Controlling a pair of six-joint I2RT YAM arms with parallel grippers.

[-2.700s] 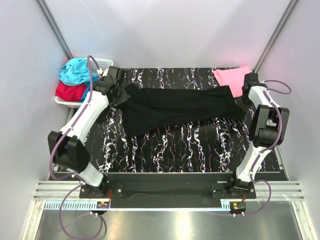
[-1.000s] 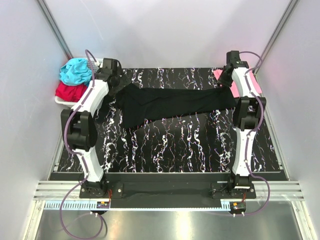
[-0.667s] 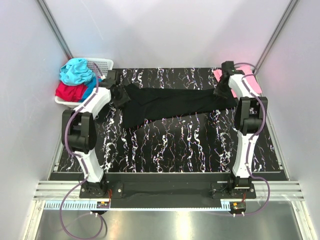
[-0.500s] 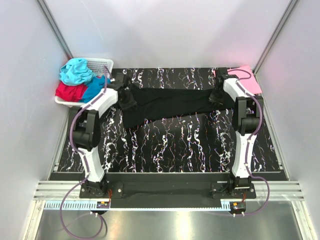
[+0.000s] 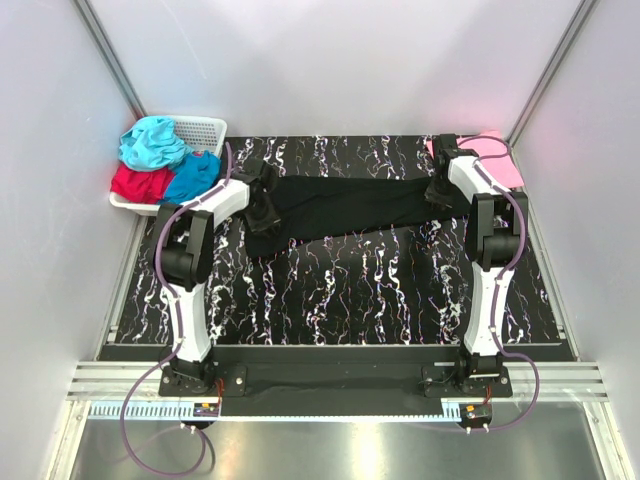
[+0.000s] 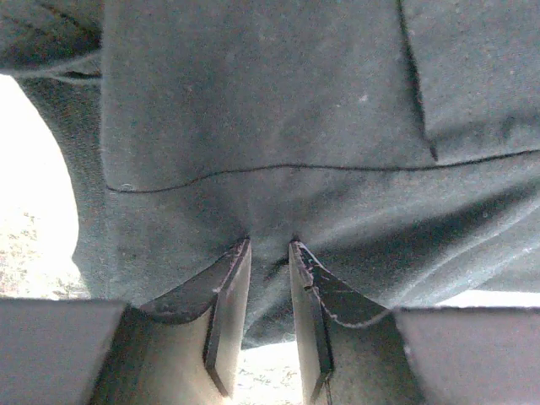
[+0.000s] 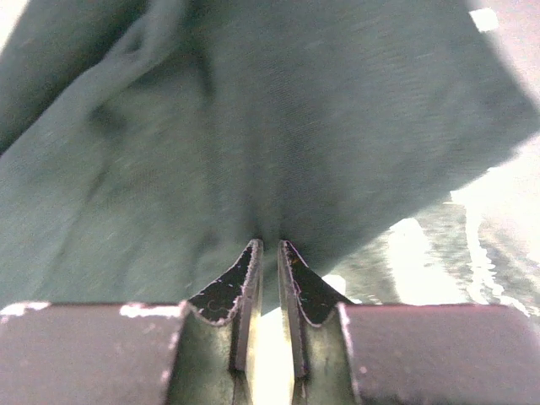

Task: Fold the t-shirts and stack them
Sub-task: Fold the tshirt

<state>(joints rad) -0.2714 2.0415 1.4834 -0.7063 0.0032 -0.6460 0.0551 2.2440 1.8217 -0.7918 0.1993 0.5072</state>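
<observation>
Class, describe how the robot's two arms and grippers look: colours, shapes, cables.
Left arm and right arm: white links, black joints, looping purple cables. Left gripper and right gripper: two dark, tapered fingers each, with scuffed edges, on grey blocks.

T-shirts: 5 tot. – 1 black t-shirt (image 5: 350, 205), 1 pink t-shirt (image 5: 497, 150), 1 teal t-shirt (image 5: 150, 140), 1 red t-shirt (image 5: 133, 184), 1 blue t-shirt (image 5: 193, 178). White basket (image 5: 206, 127): 1. Surface (image 5: 350, 295): 1. Arms: 2 – left arm (image 5: 186, 262), right arm (image 5: 490, 275). Claws: 2, 1 per arm – left claw (image 6: 270, 245), right claw (image 7: 269, 245).
</observation>
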